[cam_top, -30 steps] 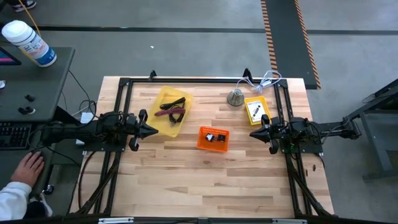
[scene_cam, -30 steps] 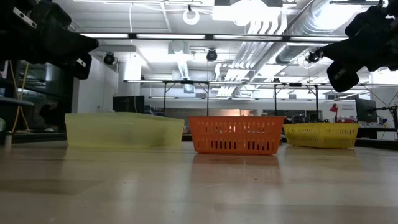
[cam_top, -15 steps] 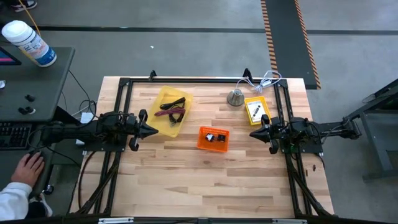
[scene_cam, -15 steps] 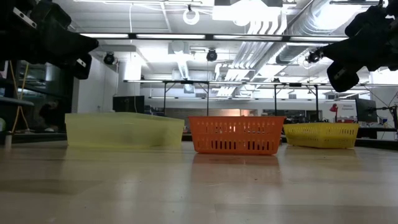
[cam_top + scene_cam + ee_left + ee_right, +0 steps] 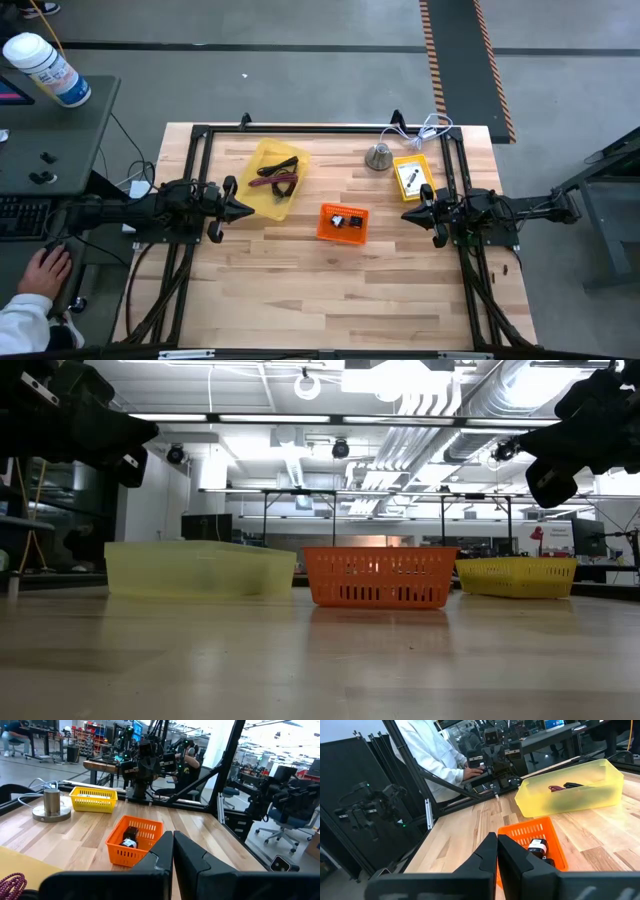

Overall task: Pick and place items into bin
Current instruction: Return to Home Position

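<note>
My left gripper (image 5: 248,211) hovers shut above the table's left side, beside the pale yellow bin (image 5: 272,178), which holds a maroon cord and black cables (image 5: 275,176). My right gripper (image 5: 406,214) hovers shut on the right, just near of the small yellow basket (image 5: 411,177) holding a white card. Between them sits an orange basket (image 5: 343,223) with small black-and-white things (image 5: 537,847) inside. All three containers rest flat on the wood. In the wrist views the left fingers (image 5: 173,851) and right fingers (image 5: 497,851) are closed together and empty.
A silver bell-shaped metal object (image 5: 378,156) stands at the far side near a white cable (image 5: 428,128). A black frame borders the table (image 5: 330,290); the near half is bare wood. A person's hand (image 5: 42,268) rests at the left desk, near a keyboard and a wipes canister.
</note>
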Action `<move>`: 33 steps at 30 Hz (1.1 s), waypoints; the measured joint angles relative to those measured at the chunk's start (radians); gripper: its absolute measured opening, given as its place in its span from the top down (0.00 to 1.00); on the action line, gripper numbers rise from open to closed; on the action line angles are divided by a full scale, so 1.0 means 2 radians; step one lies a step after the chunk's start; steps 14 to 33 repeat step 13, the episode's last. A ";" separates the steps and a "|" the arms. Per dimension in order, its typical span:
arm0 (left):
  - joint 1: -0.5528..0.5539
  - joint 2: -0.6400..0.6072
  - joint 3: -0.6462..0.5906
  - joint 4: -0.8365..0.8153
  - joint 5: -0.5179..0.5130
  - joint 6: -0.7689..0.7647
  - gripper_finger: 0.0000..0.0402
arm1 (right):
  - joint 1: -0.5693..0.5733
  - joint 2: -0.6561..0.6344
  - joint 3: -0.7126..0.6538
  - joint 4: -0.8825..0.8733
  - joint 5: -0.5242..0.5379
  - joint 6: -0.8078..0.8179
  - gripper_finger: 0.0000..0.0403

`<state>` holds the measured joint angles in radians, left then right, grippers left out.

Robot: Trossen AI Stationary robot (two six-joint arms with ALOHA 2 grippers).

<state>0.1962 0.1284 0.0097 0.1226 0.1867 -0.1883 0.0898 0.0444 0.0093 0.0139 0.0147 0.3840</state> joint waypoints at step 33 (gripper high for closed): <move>0.000 0.000 0.000 0.000 0.000 0.000 1.00 | 0.000 0.000 0.000 0.000 0.000 0.000 0.99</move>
